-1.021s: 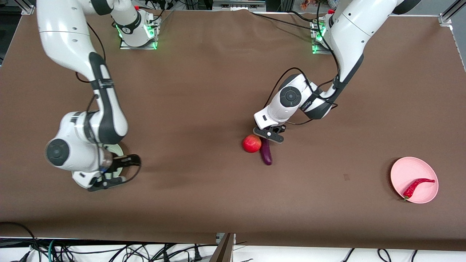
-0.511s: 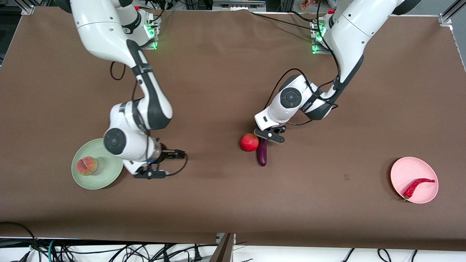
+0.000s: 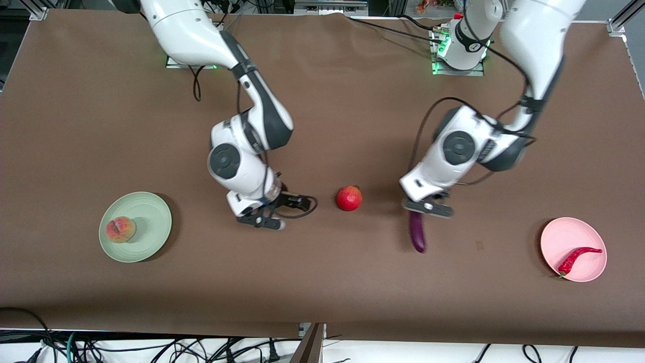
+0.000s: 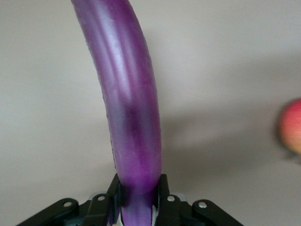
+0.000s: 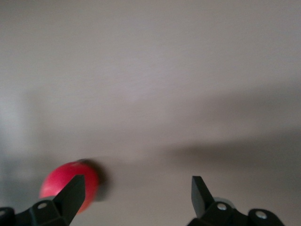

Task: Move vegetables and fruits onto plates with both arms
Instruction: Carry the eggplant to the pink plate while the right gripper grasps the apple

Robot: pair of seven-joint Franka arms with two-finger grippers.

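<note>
The left hand [image 3: 427,208] is closed on one end of the eggplant [image 3: 417,237], above the table between red fruit [image 3: 348,198] and pink plate [image 3: 559,236], while the wide-open right hand [image 3: 282,212] hovers beside that fruit.

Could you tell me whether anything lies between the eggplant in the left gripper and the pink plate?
Nothing visible does. The left gripper holds the eggplant over bare table, and only brown cloth lies between it and the pink plate, where the red chili pepper already lies.

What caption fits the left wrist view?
Left gripper clamps the purple eggplant above the table; red fruit at edge.
</note>
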